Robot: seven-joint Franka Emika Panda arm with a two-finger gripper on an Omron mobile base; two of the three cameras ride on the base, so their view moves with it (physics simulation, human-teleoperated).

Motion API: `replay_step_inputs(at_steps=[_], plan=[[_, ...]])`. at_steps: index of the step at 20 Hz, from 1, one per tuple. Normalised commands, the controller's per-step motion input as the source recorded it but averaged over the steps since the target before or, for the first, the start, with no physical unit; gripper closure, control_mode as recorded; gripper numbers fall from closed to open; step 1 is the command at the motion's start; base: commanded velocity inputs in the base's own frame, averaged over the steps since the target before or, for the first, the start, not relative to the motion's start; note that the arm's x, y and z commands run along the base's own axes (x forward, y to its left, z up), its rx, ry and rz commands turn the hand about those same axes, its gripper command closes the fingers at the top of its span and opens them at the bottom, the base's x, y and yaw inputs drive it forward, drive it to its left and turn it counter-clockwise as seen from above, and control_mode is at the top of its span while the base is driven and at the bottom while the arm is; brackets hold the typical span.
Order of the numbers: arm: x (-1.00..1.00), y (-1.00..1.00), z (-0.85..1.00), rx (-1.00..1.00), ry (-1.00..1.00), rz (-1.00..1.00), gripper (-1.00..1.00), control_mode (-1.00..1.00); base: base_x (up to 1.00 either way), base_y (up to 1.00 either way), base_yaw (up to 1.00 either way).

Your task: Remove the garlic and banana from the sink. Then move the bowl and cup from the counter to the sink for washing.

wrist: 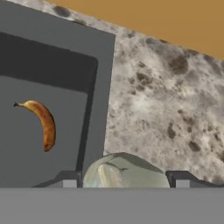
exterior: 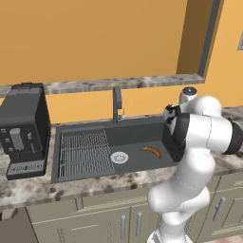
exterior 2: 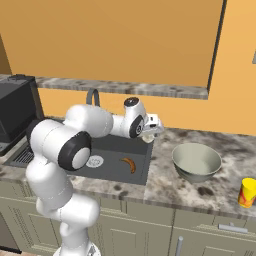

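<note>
The small whitish-cream garlic bulb (wrist: 124, 171) sits gripped in the claw (wrist: 124, 179) above the speckled stone bench (wrist: 166, 109) right of the dark grey sink (exterior: 137, 135), so the curved orange-yellow banana (exterior: 152, 151), grey metal bowl (exterior 2: 196, 161) and yellow cup (exterior 2: 247, 192) remain.

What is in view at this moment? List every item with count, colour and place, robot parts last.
banana: one, orange-yellow with dark ends, on the sink floor right of the drain.
garlic: one, whitish-cream, between the end effector's fingers, above the counter beside the sink's right rim.
bowl: one, grey with pale inside, on the counter right of the sink.
cup: one, yellow with red mark, on the counter near its front edge, right of the bowl.
sink: one, dark grey, set in the counter.
faucet: one, dark, behind the sink.
coffee machine: one, black, on the counter left of the sink.
end effector: one, closed on the garlic.
</note>
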Motion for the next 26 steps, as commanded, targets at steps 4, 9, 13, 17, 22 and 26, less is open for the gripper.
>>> replay_step_inputs(at_steps=[4, 9, 13, 17, 22, 26], plan=[[0.13, -0.31, 0.00, -0.04, 0.09, 0.12, 1.00, -1.00, 0.00, 0.00, 0.00], [0.15, -0.28, -0.01, -0.03, 0.09, 0.11, 1.00, -1.00, 0.00, 0.00, 0.00], [0.18, -0.26, -0.04, -0.03, 0.11, 0.10, 1.00, -1.00, 0.00, 0.00, 0.00], [0.23, -0.25, -0.05, -0.01, 0.11, 0.08, 1.00, -1.00, 0.00, 0.00, 0.00], [0.26, -0.21, -0.07, 0.00, 0.11, 0.06, 1.00, -1.00, 0.00, 0.00, 0.00], [0.30, -0.16, -0.12, 0.00, 0.12, 0.01, 1.00, -1.00, 0.00, 0.00, 0.00]])
